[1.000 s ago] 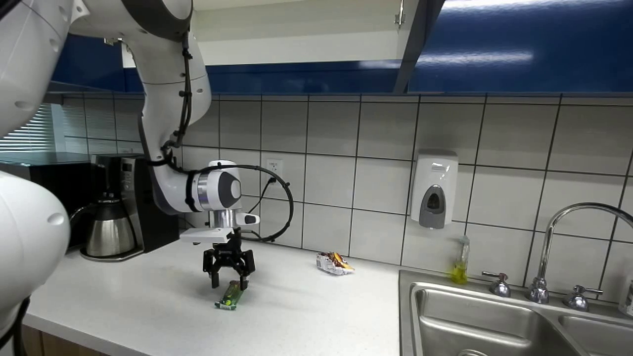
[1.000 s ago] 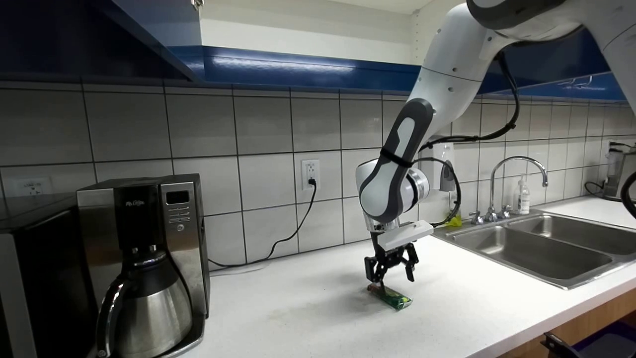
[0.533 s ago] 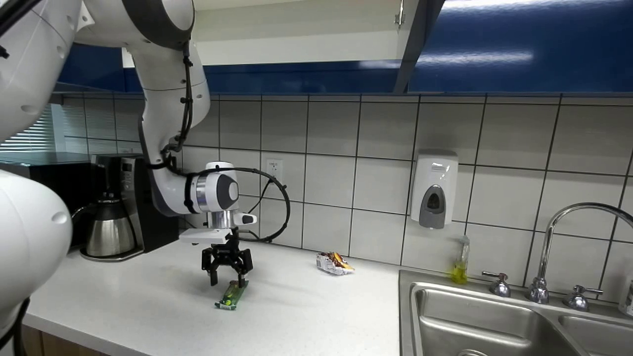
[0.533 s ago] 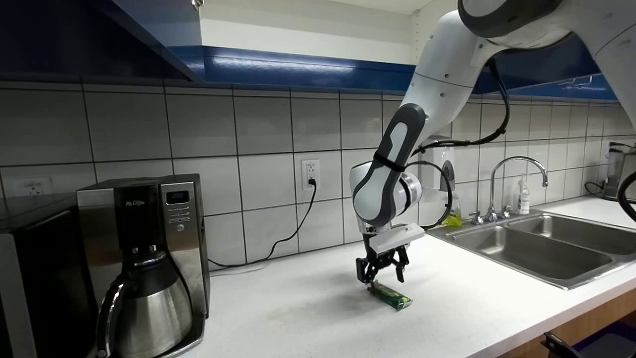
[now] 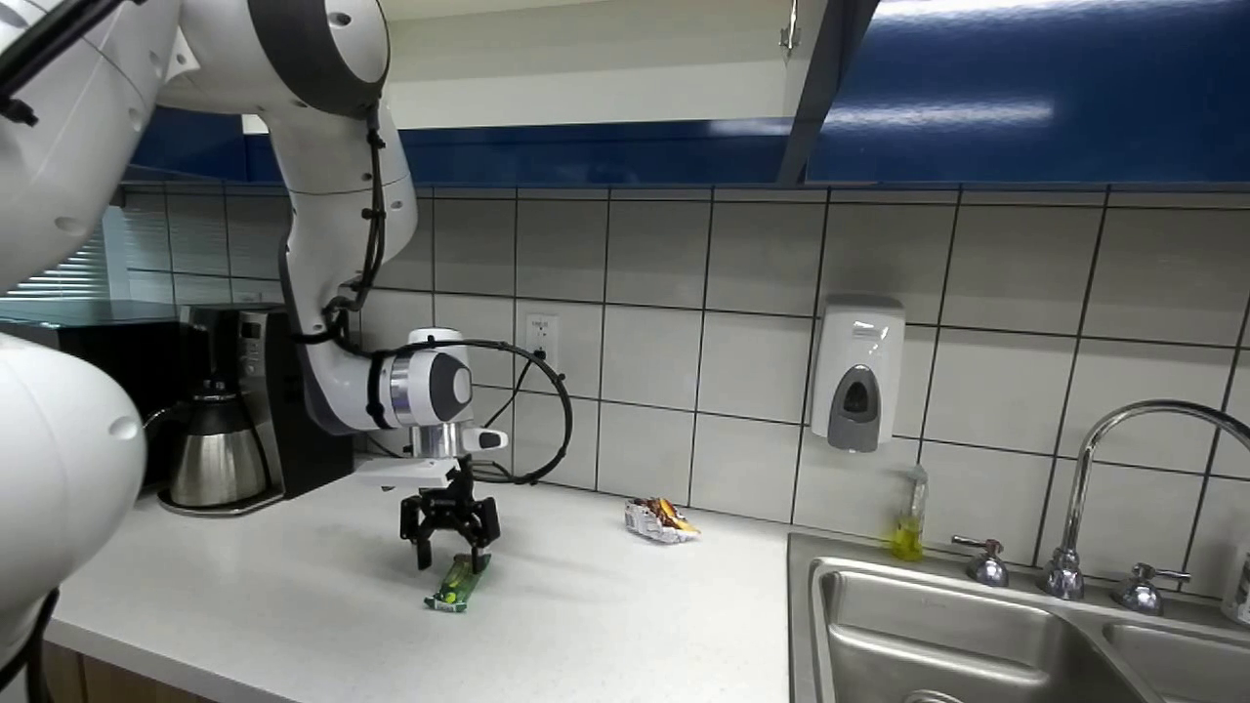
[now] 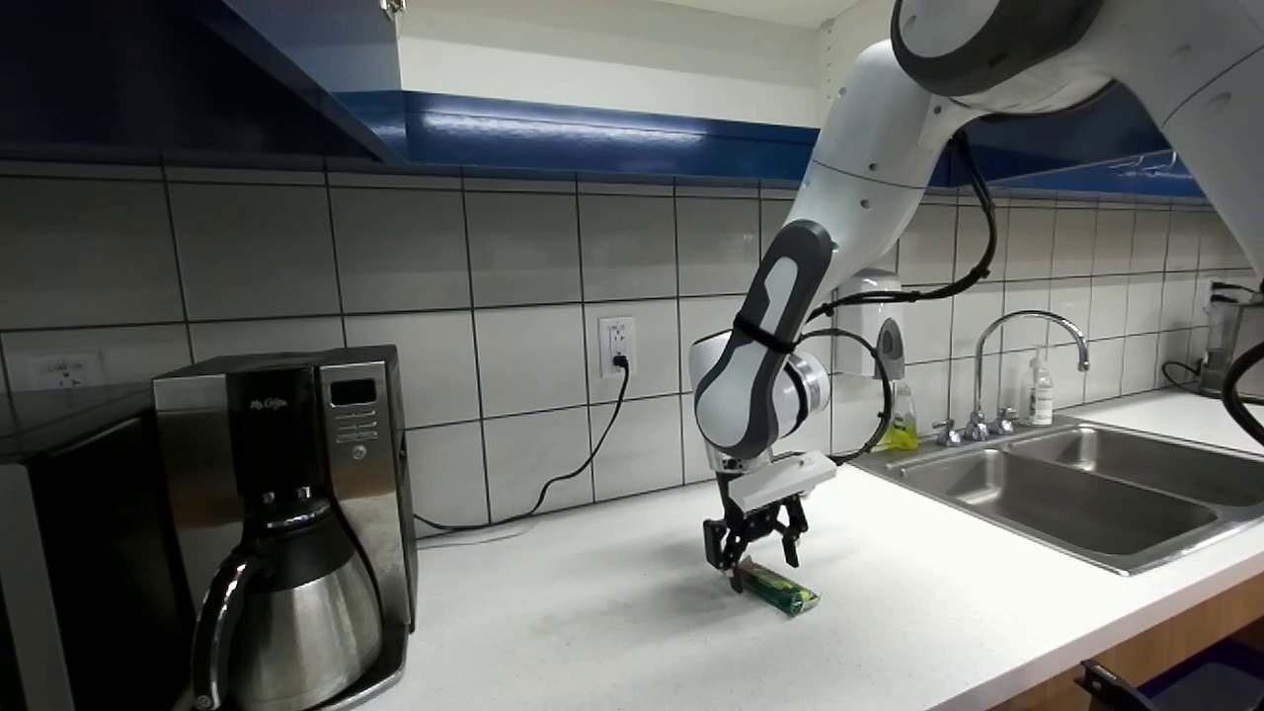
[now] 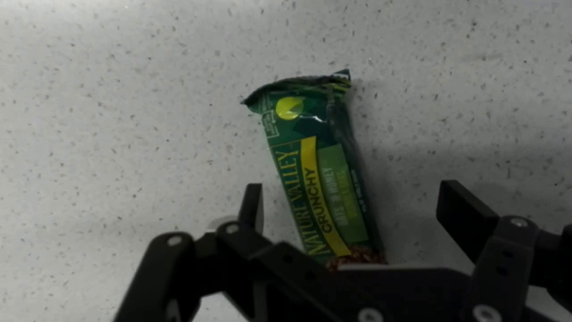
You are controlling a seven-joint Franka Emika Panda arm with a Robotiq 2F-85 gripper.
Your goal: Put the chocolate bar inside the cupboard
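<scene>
The green-wrapped Nature Valley Crunchy bar [image 7: 313, 179] lies on the desk [image 5: 635, 625], to the left of the stainless-steel sink [image 5: 802, 625] in both exterior views and well apart from it. Its long axis runs roughly parallel to the sink's left rim: the crimped end with the yellow disc points toward the front of the desk, the other end back toward the tiled wall [image 5: 645, 351]. In the wrist view the bar runs nearly up and down, tilted a little, its crimped end uppermost and leaning left, while the lower end passes out of sight behind the gripper [image 5: 451, 562]. The brand name is printed lengthwise and reads toward the crimped end.

The gripper is over the bar's wall-side end, likewise left of the sink. Its fingers [image 7: 462, 214] are spread wide and have hold of nothing; in the wrist view the bar shows between them, with bare desk on both sides of the wrapper. Whether one finger touches the bar, I cannot tell.

The open part of the blue cupboard [image 5: 605, 151], white inside, hangs above and to the left of the sink. A crumpled snack packet [image 5: 659, 520] sits left of the sink, nearer to it than the bar. Farther left of the sink stands a Mr. Coffee coffee maker [image 6: 358, 425].
</scene>
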